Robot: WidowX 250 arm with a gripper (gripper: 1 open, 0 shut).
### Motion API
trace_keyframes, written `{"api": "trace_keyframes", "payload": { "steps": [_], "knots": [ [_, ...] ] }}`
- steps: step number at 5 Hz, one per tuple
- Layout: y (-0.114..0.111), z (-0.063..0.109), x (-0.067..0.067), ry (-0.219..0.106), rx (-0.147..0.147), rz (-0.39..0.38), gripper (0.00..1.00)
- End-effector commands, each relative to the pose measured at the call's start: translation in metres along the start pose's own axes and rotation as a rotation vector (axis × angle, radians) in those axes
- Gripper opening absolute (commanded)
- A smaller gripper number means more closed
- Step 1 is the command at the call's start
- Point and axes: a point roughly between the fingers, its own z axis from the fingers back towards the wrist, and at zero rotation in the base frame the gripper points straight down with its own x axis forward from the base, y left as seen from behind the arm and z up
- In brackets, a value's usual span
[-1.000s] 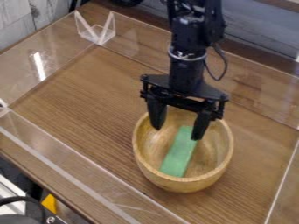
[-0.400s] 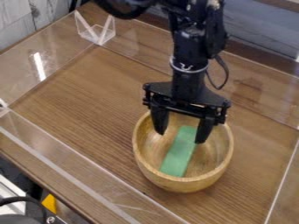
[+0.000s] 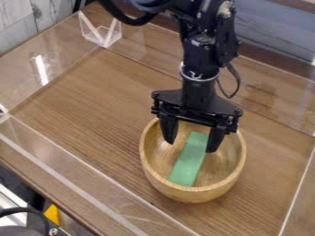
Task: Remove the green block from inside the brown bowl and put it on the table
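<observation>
The brown bowl (image 3: 160,177) sits on the table (image 3: 99,101) at the lower right. Inside it the green block (image 3: 190,162) leans against the bowl's inner wall, its upper end toward the far rim. My gripper (image 3: 192,136) points straight down over the bowl, open, with one black finger on each side of the block's upper end. Its fingertips dip below the rim and nothing is clamped between them.
Clear acrylic walls (image 3: 50,55) border the table on all sides. A small clear acrylic stand (image 3: 101,30) sits at the back left. The black arm (image 3: 204,37) rises from the gripper toward the top of the view.
The gripper has sunk slightly into the bowl, its fingers now straddling the block's upper end. The jaws stayed open and the block has not moved.
</observation>
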Motion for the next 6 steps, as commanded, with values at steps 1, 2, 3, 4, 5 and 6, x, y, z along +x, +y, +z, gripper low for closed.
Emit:
{"api": "trace_keyframes", "payload": {
  "steps": [1, 2, 3, 4, 5, 6],
  "knots": [
    [0.001, 0.007, 0.008, -0.033, -0.012, 0.012, 1.00],
    [0.004, 0.009, 0.013, -0.042, -0.017, 0.023, 1.00],
    [0.005, 0.011, 0.017, -0.053, -0.023, 0.034, 1.00],
    [0.006, 0.014, 0.019, -0.060, -0.030, 0.042, 1.00],
    [0.006, 0.016, 0.019, -0.066, -0.037, 0.049, 1.00],
    [0.006, 0.018, 0.020, -0.072, -0.042, 0.054, 1.00]
  ]
}}
